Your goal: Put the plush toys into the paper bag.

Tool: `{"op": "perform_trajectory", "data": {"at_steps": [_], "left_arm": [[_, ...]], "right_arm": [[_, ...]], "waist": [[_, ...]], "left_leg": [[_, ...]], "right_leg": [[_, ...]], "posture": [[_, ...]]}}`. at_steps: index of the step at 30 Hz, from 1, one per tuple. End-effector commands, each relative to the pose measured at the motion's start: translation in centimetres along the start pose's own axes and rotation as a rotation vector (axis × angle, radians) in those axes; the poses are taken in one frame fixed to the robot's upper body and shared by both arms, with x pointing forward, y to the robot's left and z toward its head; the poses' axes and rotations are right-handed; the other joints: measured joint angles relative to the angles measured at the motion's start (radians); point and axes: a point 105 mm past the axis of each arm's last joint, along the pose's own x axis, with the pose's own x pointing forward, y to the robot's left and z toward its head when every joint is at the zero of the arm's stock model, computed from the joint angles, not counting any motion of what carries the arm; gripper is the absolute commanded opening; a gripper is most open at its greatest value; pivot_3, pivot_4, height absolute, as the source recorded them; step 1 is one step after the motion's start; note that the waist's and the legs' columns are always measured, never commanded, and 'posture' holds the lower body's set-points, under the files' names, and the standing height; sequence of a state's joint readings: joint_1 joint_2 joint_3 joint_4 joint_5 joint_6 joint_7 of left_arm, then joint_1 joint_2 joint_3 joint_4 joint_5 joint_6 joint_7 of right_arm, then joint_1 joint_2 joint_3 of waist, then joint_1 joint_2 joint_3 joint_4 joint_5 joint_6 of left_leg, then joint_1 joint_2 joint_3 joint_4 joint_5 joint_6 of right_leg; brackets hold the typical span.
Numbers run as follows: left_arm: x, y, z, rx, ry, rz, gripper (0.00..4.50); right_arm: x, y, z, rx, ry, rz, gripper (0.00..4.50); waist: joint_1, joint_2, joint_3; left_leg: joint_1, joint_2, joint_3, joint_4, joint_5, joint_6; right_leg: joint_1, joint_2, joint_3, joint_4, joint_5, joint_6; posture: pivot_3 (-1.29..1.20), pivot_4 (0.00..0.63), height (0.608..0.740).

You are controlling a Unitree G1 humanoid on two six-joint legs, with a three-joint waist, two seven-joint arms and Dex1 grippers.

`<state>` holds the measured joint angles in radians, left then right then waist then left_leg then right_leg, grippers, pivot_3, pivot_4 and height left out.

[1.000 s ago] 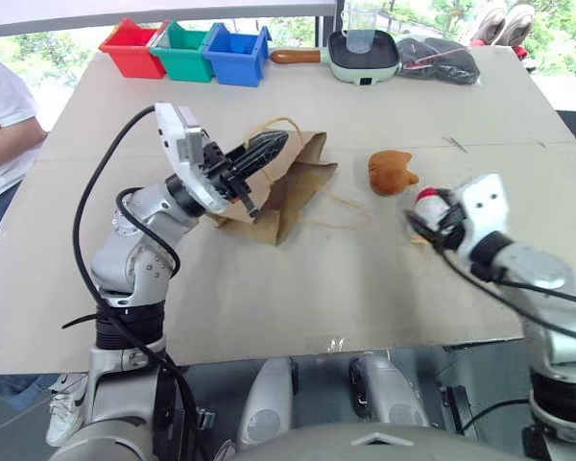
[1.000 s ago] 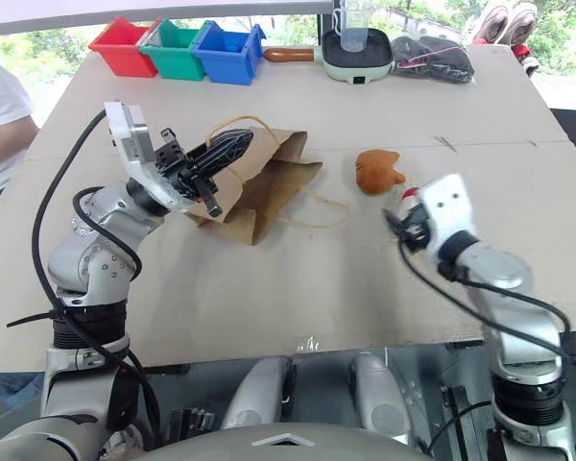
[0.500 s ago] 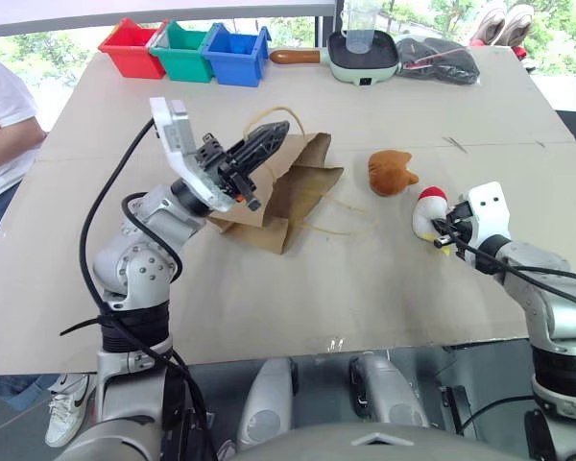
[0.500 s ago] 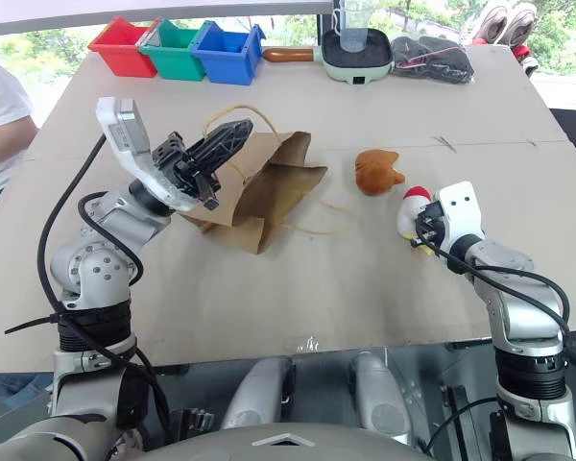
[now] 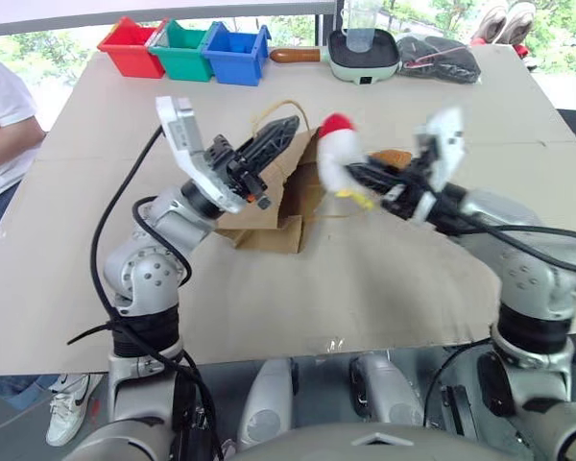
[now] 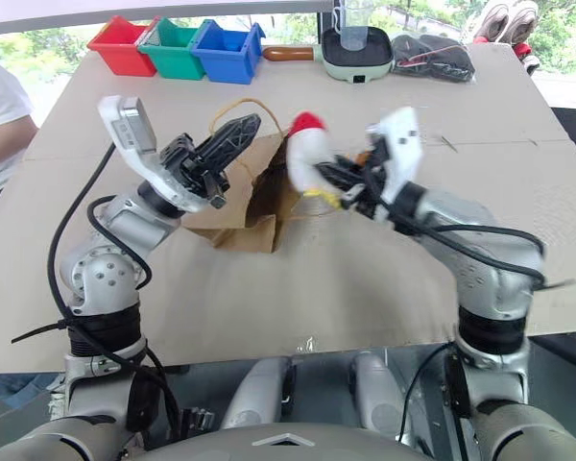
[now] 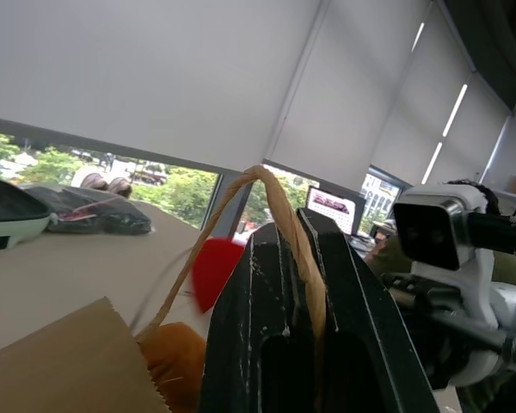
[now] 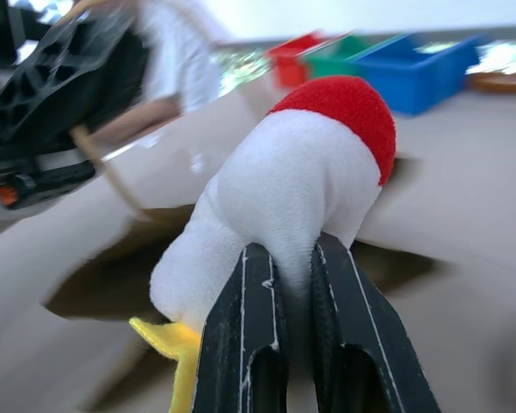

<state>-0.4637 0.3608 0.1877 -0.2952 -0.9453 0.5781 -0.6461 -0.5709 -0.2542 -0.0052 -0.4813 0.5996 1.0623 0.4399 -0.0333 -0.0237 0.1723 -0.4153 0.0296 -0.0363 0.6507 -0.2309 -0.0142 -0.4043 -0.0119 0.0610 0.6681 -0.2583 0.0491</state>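
The brown paper bag [image 5: 280,209] lies on the table with its mouth facing right. My left gripper [image 5: 272,140] is shut on one of its tan loop handles [image 7: 285,225] and holds that handle up. My right gripper [image 5: 353,174] is shut on the white plush toy [image 5: 336,154] with the red top and yellow feet, and holds it in the air just right of the bag's mouth. In the right wrist view the toy [image 8: 297,185] sits pinched between the two fingers, with the dark bag opening [image 8: 112,275] behind it. The orange-brown plush toy [image 5: 396,157] lies on the table, mostly hidden behind my right hand.
Red [image 5: 132,48], green [image 5: 184,52] and blue [image 5: 237,55] bins stand at the back left. A small pan [image 5: 363,58] with a cup and a black pouch [image 5: 440,60] sit at the back. A person's arm [image 5: 2,144] shows at the left edge.
My right gripper shut on the white toy at the right of the table, lifted it and swung it left to the bag's mouth. The left gripper kept the handle and rolled a little.
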Motion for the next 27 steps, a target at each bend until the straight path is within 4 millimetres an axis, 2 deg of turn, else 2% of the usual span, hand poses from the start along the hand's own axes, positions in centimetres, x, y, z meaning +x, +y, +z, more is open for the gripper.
{"op": "perform_trajectory", "data": {"at_steps": [1,4,7,12,15,19,20,21,24,25,26,27], "left_arm": [[0.5,-1.1,1.0,0.033,-0.043,-0.031,0.0],[0.8,-1.4,0.6,0.025,-0.051,-0.024,0.0],[1.0,-1.9,0.2,0.018,-0.052,-0.032,0.0],[1.0,-2.7,-0.6,0.005,-0.036,-0.059,0.0],[1.2,-3.0,-1.0,-0.006,-0.037,-0.066,0.0],[1.0,-3.0,-1.6,-0.016,-0.04,-0.056,0.0],[0.9,-2.9,-1.6,-0.013,-0.043,-0.05,0.0],[0.7,-2.6,-1.5,-0.005,-0.046,-0.037,0.0],[-0.5,-1.4,-1.1,0.037,-0.044,0.025,0.0],[-0.8,-1.1,-1.0,0.047,-0.043,0.04,0.0],[-1.1,-0.9,-0.9,0.055,-0.042,0.054,0.0],[-1.4,-0.6,-0.8,0.062,-0.041,0.068,0.0]], "right_arm": [[1.5,0.0,-1.5,0.001,0.064,-0.017,0.02],[2.8,0.8,-2.8,0.01,0.119,0.024,0.02],[3.2,1.3,-3.4,0.0,0.151,0.064,0.02],[4.8,0.6,-4.0,-0.036,0.175,0.084,0.02],[6.6,0.3,-4.5,-0.033,0.177,0.115,0.02],[9.2,0.2,-6.7,-0.051,0.204,0.172,0.02],[9.3,0.1,-7.2,-0.058,0.213,0.183,0.69],[9.3,0.1,-7.3,-0.044,0.208,0.195,0.91],[7.7,-0.7,-6.8,-0.079,0.187,0.187,2.4],[7.1,-0.8,-6.5,-0.088,0.181,0.187,2.72],[6.6,-0.8,-6.3,-0.086,0.176,0.191,3.35],[6.0,-0.9,-6.0,-0.084,0.171,0.193,3.76]], "waist": [[0.0,0.0,0.0],[-0.002,0.0,0.0],[-0.003,0.0,0.0],[-0.005,0.0,0.0],[-0.006,0.0,0.0],[-0.01,0.0,0.0],[-0.009,0.0,0.0],[-0.008,0.0,0.0],[-0.002,0.0,0.0],[0.001,0.0,0.0],[0.001,0.0,0.0],[0.001,0.0,0.0]], "left_leg": [[0.0,0.0,0.0,0.0,0.0,0.0],[0.0,-0.001,0.001,0.0,0.0,0.0],[0.0,-0.001,0.0,0.0,0.0,0.0],[0.0,-0.001,0.001,0.0,0.0,0.0],[0.0,-0.001,0.0,0.0,0.0,0.0],[0.001,-0.001,0.001,-0.001,0.0,0.0],[0.001,0.0,0.001,-0.001,0.0,0.0],[0.0,0.0,0.001,-0.001,0.0,0.0],[-0.001,-0.001,0.001,-0.001,0.0,0.0],[-0.001,-0.001,0.001,-0.001,0.0,0.0],[-0.001,-0.002,0.001,-0.001,0.0,0.0],[-0.001,-0.002,0.001,-0.001,0.0,0.0]], "right_leg": [[0.0,0.0,0.0,0.0,0.0,0.0],[0.0,-0.001,0.0,0.0,0.0,0.0],[0.0,-0.001,0.0,0.0,0.0,0.0],[0.0,-0.001,0.0,0.0,0.0,0.0],[0.0,0.0,0.001,0.0,0.0,0.0],[-0.001,0.0,0.001,0.0,0.0,0.0],[-0.001,0.0,0.001,0.0,0.0,0.0],[-0.001,0.0,0.001,0.0,0.0,0.0],[-0.002,-0.001,0.001,0.0,0.0,0.0],[-0.002,-0.002,0.001,0.0,0.0,0.0],[-0.002,-0.003,0.0,0.0,0.0,0.0],[-0.002,-0.003,0.0,0.0,0.0,0.0]], "posture": [[0.0,0.15,0.74],[0.0,0.15,0.74],[0.0,0.15,0.74],[0.0,0.15,0.74],[0.0,0.15,0.74],[0.0,0.15,0.74],[0.0,0.15,0.74],[0.0,0.15,0.74],[0.0,0.15,0.74],[0.0,0.15,0.74],[0.0,0.15,0.74],[0.0,0.15,0.74]]}}
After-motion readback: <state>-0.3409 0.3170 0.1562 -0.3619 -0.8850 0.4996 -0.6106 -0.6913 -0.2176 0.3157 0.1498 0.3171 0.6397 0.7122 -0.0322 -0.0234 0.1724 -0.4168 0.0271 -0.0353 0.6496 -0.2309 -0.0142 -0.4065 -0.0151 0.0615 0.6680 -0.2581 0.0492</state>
